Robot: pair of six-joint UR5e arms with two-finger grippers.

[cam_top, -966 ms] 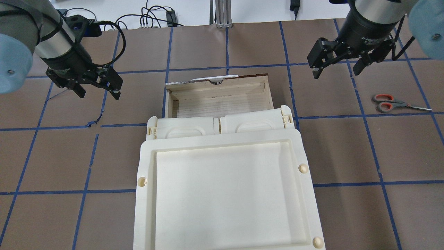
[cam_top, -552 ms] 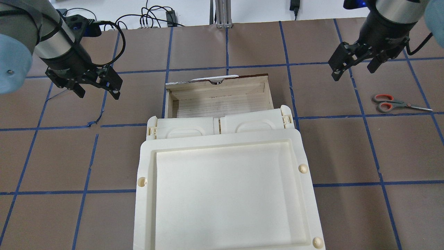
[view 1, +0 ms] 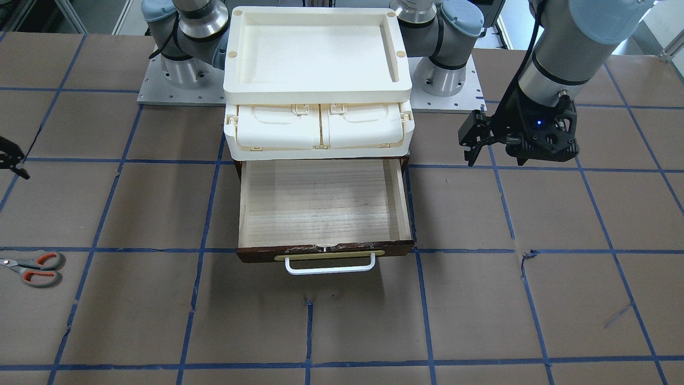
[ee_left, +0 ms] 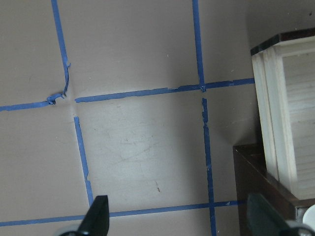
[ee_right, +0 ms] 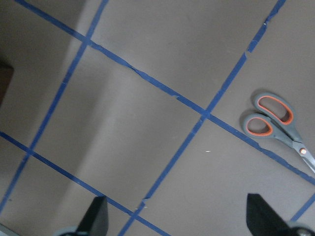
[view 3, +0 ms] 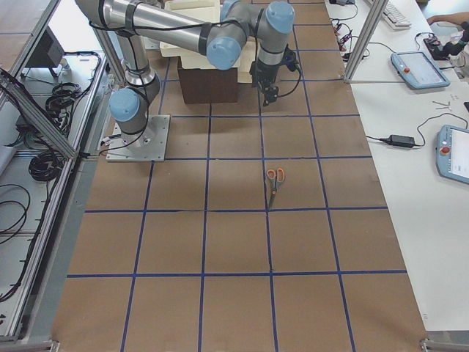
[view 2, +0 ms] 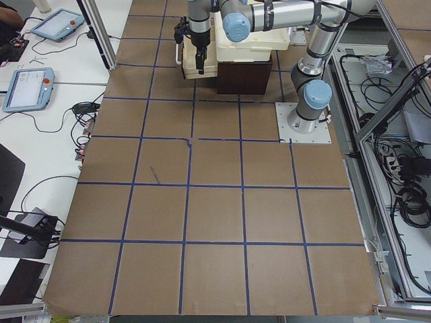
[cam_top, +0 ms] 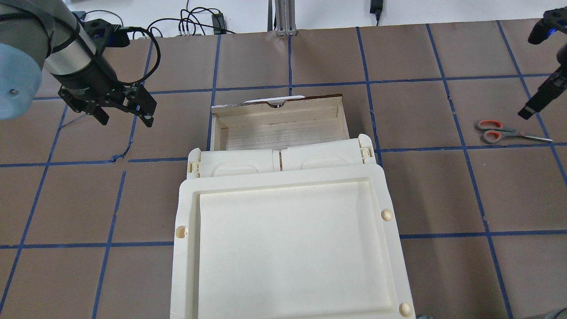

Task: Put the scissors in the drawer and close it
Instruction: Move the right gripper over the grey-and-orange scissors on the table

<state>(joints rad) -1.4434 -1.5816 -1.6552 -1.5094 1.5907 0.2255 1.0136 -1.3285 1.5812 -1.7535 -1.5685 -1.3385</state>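
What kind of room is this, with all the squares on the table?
Probably a robot lab: robot arms are bolted to a table gridded with blue tape, with cables and control tablets beside it.

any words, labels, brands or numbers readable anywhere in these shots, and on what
No text can be read in any view.
Faint pale print on the black body of the left pincer: too blurred to read.
Screens of the teach pendants: too small to read.
Brass-coloured plate on the drawer, and the scissors: no marking visible.
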